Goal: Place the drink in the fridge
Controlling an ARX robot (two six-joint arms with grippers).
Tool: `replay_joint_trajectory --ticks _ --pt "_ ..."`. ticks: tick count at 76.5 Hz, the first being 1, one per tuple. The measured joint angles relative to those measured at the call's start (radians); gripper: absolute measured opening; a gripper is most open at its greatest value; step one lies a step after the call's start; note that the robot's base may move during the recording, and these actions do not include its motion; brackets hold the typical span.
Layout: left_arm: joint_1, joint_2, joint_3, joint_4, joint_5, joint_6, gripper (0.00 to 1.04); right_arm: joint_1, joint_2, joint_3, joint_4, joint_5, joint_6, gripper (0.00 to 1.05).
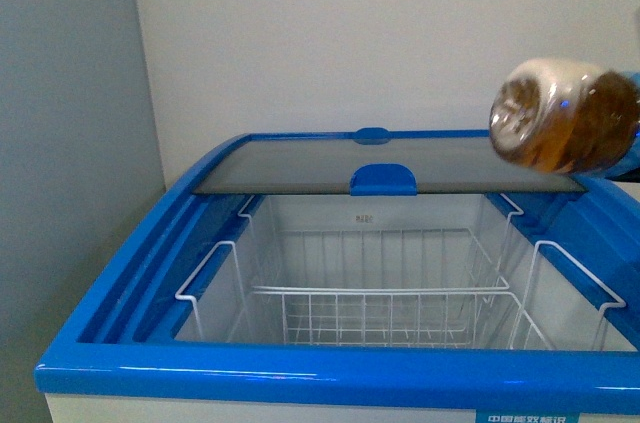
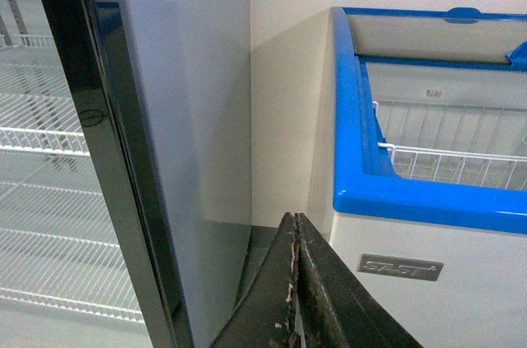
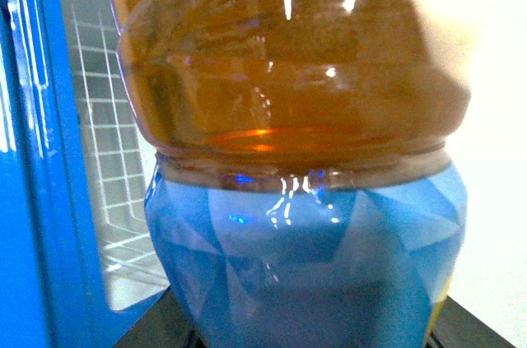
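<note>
- Holds the bottle [image 1: 565, 115] in the right claw [image 3: 313, 338]; jaws closed round the blue-labelled part, with only dark slivers of the fingers [image 3: 156, 330] showing at either side of the label.
- Carries it on its side, ribbed base turned toward the front camera, labelled end toward the robot's right; hangs in the air over the right rear corner of the fridge [image 1: 330, 375], touching neither rim nor lid.
- Fills nearly the whole right wrist view: amber drink in the clear part, blue label nearer the claw; blue rim and white wire close behind it.
- Shows the left claw [image 2: 295, 290] with jaws pressed tight together, gripping nothing; hangs low before the gap between the fridge and the grey cabinet [image 2: 189, 118], apart from both.
- Stands open at the near half of the fridge; curved glass lid [image 1: 300, 179] slid to the back, blue handle [image 1: 383, 179] at the middle of its front edge.
- Contains white wire baskets [image 1: 380, 315], hooked over the inner ledges on both sides; white liner behind the wire.
- Bears a grey badge [image 2: 399, 266] on the white front, just below the blue rim.
- Has white wire shelves [image 2: 41, 138] behind the cabinet's glass door; cannot tell what, if anything, sits on them.
- Backs onto a pale wall [image 1: 350, 33]; cabinet just beside the fridge on the robot's left.
</note>
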Motion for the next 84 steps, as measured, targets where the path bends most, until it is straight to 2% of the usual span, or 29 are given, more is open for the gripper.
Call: replay_joint_trajectory --ticks 9,18,24,29,50,84 --pt "0.000 -0.029 0.000 -0.029 0.000 0.000 0.03 0.043 0.090 0.045 0.011 0.057 -0.106 0.37" --pt "0.000 -0.051 0.000 -0.052 0.000 0.000 0.03 0.087 0.172 0.082 0.055 0.100 -0.118 0.37" --pt "0.000 -0.145 0.000 -0.179 0.000 0.000 0.03 0.126 0.236 0.118 0.091 0.139 -0.094 0.37" --pt "0.000 -0.204 0.000 -0.221 0.000 0.000 0.03 0.151 0.282 0.150 0.112 0.165 -0.058 0.37" --pt "0.000 -0.222 0.000 -0.229 0.000 0.000 0.03 0.235 0.452 0.240 0.180 0.234 0.068 0.37" --pt "0.000 -0.222 0.000 -0.229 0.000 0.000 0.03 0.268 0.624 0.278 0.290 0.276 0.119 0.37"
